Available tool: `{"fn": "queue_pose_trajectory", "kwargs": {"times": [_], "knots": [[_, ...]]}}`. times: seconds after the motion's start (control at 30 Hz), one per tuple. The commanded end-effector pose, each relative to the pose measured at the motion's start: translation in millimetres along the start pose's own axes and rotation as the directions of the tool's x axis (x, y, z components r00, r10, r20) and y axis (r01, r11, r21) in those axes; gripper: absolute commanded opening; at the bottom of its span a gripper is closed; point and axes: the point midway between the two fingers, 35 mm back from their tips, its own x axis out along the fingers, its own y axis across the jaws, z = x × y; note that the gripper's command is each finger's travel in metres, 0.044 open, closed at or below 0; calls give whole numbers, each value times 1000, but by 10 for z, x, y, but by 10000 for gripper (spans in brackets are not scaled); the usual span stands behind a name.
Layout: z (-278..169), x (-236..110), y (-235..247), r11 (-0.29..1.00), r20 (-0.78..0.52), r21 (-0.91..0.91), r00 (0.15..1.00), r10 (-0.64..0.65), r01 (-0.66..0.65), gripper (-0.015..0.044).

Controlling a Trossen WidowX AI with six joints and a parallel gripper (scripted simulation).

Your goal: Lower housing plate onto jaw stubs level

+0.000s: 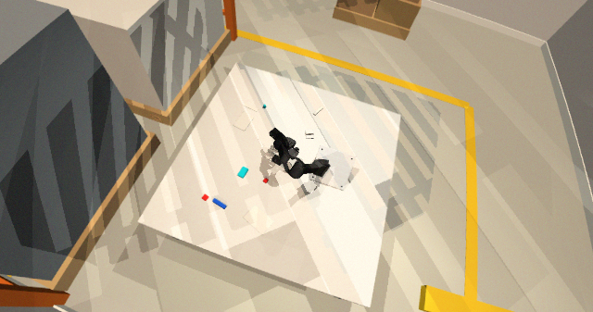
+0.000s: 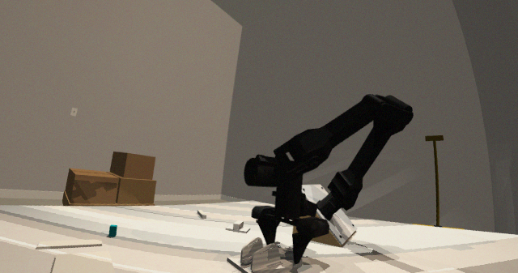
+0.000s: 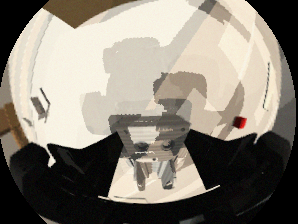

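My gripper [image 2: 283,253] [image 3: 153,131] points down, low over the assembly. Its fingertips lie against the two side edges of the grey housing plate [image 3: 155,136], and it looks shut on it. The plate shows two dark round marks. Two narrow grey jaws [image 3: 140,177] [image 3: 168,177] stick out side by side from the plate's lower edge in the wrist view. In the exterior view a rounded grey piece [image 2: 251,252] shows beside the fingers, low at the table. The stubs are hidden, and I cannot tell whether the plate touches them or sits level.
A red cube [image 1: 265,180] [image 3: 240,122] lies near the assembly. Farther off are another red block [image 1: 205,197], a blue bar [image 1: 220,204], a cyan block [image 1: 243,172] and a teal cylinder [image 1: 264,106] [image 2: 112,231]. A small pale block [image 2: 238,225] stands behind.
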Motion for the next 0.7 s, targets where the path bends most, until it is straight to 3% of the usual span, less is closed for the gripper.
{"fn": "queue_pose_trajectory", "kwargs": {"times": [0.0,0.3,0.43,0.67], "knots": [[-9,28,-10,1000,1,-9,1000,-3,3,351],[-9,28,-10,1000,1,-9,1000,-3,3,351],[-1,-1,0,1000,-1,1,1000,-1,1,440],[-1,-1,0,1000,-1,1,1000,-1,1,440]]}}
